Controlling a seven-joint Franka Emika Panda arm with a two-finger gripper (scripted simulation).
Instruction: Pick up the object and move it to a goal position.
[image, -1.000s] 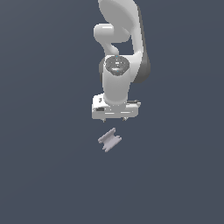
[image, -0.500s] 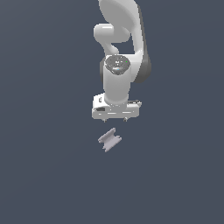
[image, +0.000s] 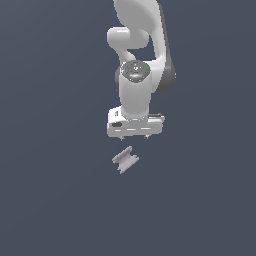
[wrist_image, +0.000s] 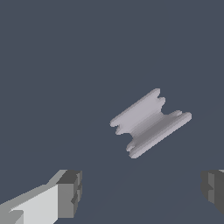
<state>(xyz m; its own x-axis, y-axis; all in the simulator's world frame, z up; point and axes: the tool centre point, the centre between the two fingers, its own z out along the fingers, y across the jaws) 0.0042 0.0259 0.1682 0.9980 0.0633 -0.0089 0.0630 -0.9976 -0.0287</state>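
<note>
The white robot gripper (image: 134, 136) hangs open, holding nothing. The small pale lavender-grey notched block (image: 125, 159) lies flat on the dark counter (image: 55, 200) just below it.

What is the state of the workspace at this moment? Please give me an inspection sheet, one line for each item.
Surface: plain dark grey-blue floor, no marks seen.
Job's things: the object, a pale notched flat block, lies on the floor, not held.
Clutter: nothing seen.
Grippers: the gripper is open above the floor, fingers apart and wider than the block, not touching it.
Cables: nothing seen.
Surroundings: nothing seen beyond the white arm.
</note>
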